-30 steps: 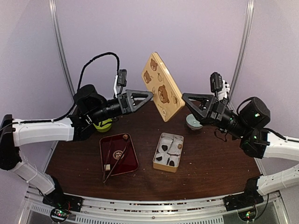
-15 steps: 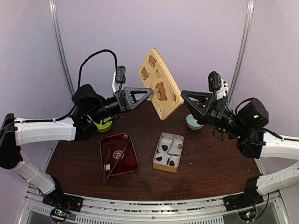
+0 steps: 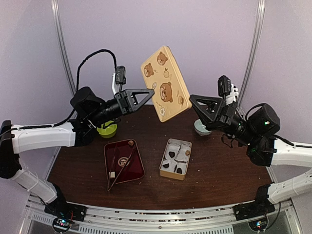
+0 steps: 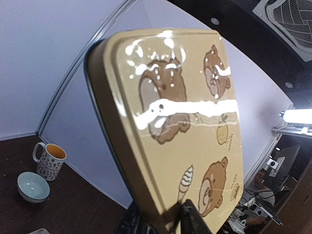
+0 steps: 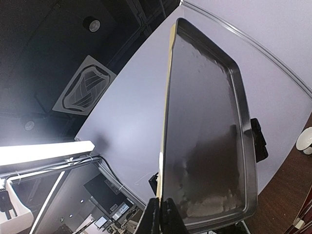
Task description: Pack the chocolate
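Note:
A beige lid (image 3: 165, 83) printed with brown bears hangs tilted in the air above the back of the table. My left gripper (image 3: 152, 91) is shut on its left rim; one finger (image 4: 189, 217) lies on the printed face (image 4: 185, 122). On the opposite rim my right gripper (image 3: 191, 99) is pinched shut, and the right wrist view shows the lid's dark underside (image 5: 209, 136) above that gripper (image 5: 161, 207). One small brown chocolate (image 3: 186, 153) lies in the open box (image 3: 163, 158). Another chocolate (image 3: 130, 143) sits on the red tray (image 3: 138, 169).
Metal tongs (image 3: 119, 163) and a pale cube (image 3: 111, 174) lie on the red tray. A green bowl (image 3: 107, 130) stands at the back left, a pale blue bowl (image 3: 201, 127) at the back right. A patterned mug (image 4: 49, 160) stands near the blue bowl (image 4: 33, 186).
The lid has risen and shifted left. My left gripper reached its left rim and closed on it. The right gripper stayed pinched on the right rim.

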`<state>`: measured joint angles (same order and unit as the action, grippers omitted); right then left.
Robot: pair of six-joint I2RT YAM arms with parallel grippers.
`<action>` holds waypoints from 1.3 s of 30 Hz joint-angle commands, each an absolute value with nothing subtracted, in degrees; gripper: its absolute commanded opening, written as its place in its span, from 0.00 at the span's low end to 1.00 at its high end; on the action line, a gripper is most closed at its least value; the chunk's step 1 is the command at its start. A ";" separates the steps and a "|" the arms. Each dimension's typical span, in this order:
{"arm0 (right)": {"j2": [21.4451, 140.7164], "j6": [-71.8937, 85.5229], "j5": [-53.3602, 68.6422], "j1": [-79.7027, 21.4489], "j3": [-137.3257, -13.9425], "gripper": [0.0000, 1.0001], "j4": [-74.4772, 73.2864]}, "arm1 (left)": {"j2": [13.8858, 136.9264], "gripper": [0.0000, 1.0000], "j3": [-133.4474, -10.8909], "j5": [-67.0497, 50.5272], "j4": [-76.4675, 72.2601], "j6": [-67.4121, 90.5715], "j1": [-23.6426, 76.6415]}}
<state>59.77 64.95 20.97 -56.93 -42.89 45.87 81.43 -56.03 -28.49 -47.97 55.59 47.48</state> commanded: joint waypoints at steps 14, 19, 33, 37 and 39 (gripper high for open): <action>58.98 57.68 20.68 -57.20 -45.55 0.24 33.18 | 77.58 0.11 -54.11 -28.12 -44.38 52.78 47.31; 56.86 48.24 15.46 -57.15 -49.71 0.24 16.09 | 76.83 0.10 -54.73 -27.12 -38.20 51.50 47.29; 60.41 37.98 7.32 -57.18 -55.54 0.23 -4.13 | 80.33 0.08 -56.35 -30.06 -31.53 51.66 47.30; 59.88 36.89 4.95 -57.05 -54.67 0.25 -6.00 | 81.82 0.07 -57.43 -32.36 -29.15 51.70 47.29; 59.84 36.52 5.27 -56.98 -54.14 0.28 -6.01 | 82.67 0.07 -57.65 -33.36 -28.23 51.67 47.29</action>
<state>60.47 38.85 7.33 -56.93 -53.32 -5.17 81.06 -55.55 -30.11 -30.41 52.80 47.44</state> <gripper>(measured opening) 0.256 0.104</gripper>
